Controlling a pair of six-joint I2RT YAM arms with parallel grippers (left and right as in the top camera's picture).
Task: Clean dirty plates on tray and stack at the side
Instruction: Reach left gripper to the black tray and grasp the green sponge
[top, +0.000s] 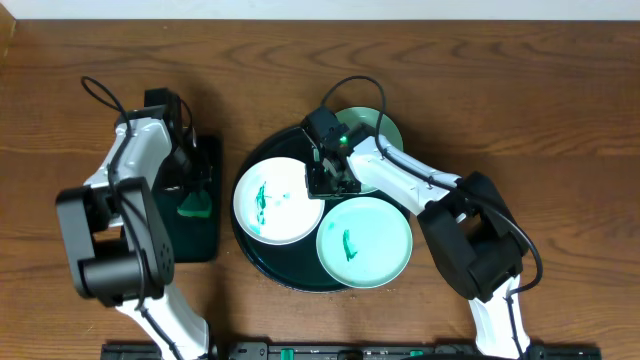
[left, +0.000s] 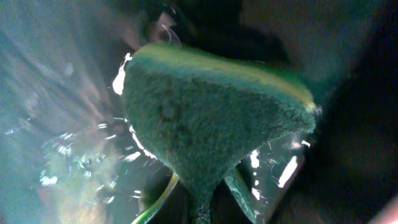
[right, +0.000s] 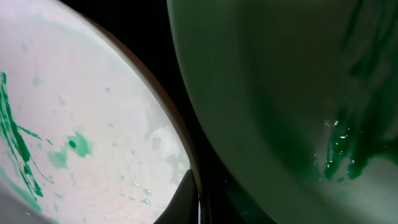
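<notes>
plates (top: 278, 200): 3 | tray (top: 266, 150): 1 | sponge (top: 195, 207): 1 | left gripper (top: 190, 195) down, pinching sponge | right gripper (top: 330, 180) closed at 9 o'clock plate

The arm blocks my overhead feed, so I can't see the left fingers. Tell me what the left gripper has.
Observer: On the left wrist camera the left gripper is shut on the green sponge, pinching it to a narrow neck.
Operator: Now report the rear turquoise plate under the right arm.
Observer: The right wrist camera shows a wet green smear on it.
Operator: Check the white plate close up.
Observer: Water droplets sit among its green marks.
</notes>
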